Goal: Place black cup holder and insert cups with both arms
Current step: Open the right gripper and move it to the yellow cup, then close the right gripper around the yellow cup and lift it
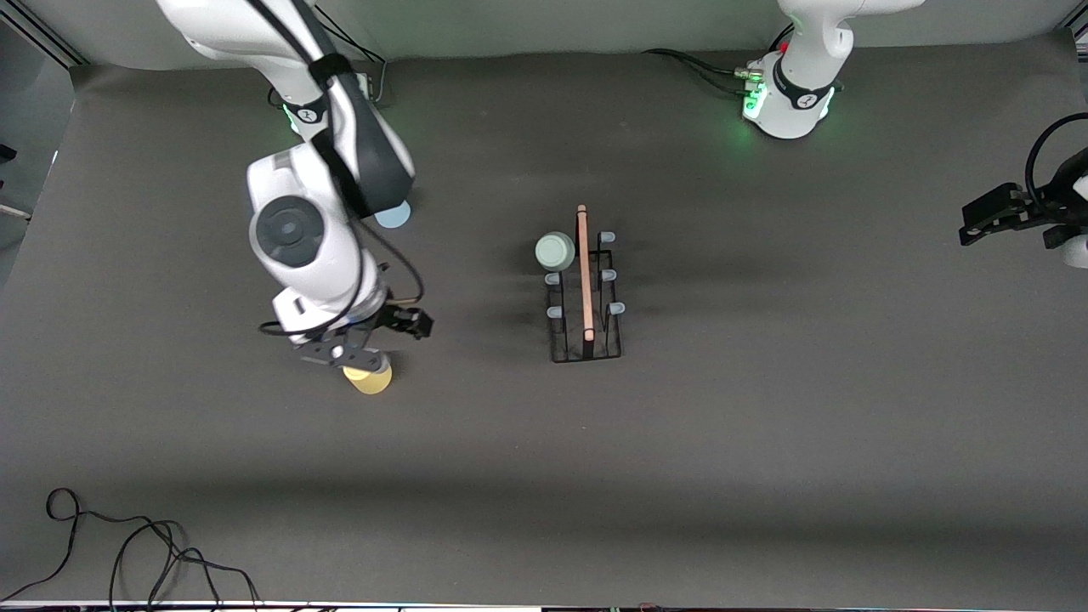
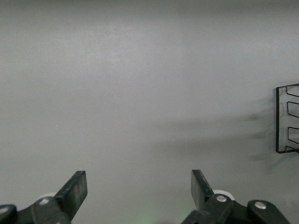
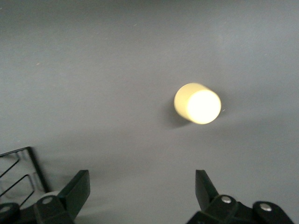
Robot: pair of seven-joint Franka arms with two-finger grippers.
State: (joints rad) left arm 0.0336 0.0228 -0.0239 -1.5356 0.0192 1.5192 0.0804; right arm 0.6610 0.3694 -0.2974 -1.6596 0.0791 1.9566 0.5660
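right gripper (image 1: 361,355) is seen above the yellow cup (image 1: 370,377), fingers spread wide, nothing held. left gripper (image 1: 990,219) is parked at the left arm's end of the table, spread wide too and empty. holder (image 1: 585,293) is stood mid-table, with the grey-green cup (image 1: 555,252) set upside down on one of its pegs. blue cup (image 1: 393,214) is partly hidden under the right arm, farther from the camera than the yellow one.

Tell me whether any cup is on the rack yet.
Yes, one: the grey-green cup sits upturned on a peg of the rack; the other five pegs are bare.
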